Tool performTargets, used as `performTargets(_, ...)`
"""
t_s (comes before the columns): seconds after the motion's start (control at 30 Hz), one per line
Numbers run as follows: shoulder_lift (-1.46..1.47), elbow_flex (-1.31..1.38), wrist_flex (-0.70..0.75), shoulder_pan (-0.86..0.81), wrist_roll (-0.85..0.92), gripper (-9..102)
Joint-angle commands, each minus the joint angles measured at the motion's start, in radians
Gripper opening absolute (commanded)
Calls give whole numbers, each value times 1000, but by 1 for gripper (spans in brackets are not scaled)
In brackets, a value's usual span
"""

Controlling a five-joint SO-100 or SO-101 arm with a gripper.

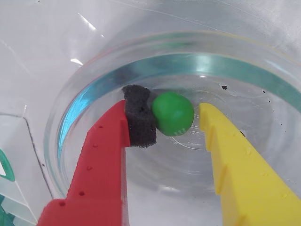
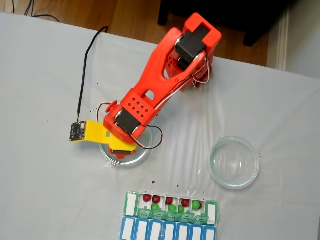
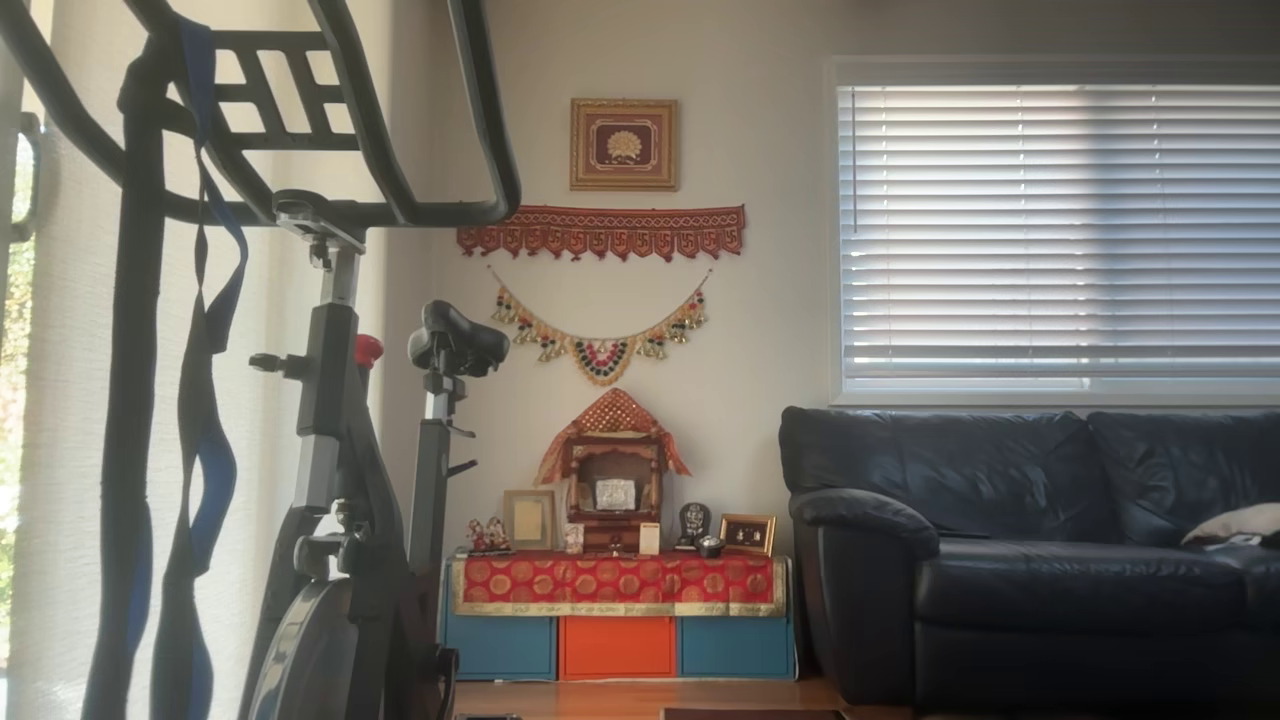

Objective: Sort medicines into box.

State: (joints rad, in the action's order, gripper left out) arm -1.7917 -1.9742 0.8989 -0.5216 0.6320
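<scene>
Reaching into a glass dish [image 1: 70,117], the gripper [image 1: 171,117] straddles the last green ball [image 1: 172,114] with jaws open, foam pad touching it, so closing comes next, then carrying it to the box [image 2: 212,210].

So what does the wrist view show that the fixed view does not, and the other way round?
Wrist view alone: a green ball between the open gripper fingers, touching the black foam pad. Fixed view alone: the red and green balls in the pill organiser, a second glass dish and the orange arm. Both: the glass dish under the gripper.
</scene>
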Motion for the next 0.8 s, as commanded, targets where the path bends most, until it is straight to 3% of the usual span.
performTargets(0.0, -15, 15, -20, 23, -11, 13)
performTargets(0.77, 25, 67, 51, 20, 34, 1)
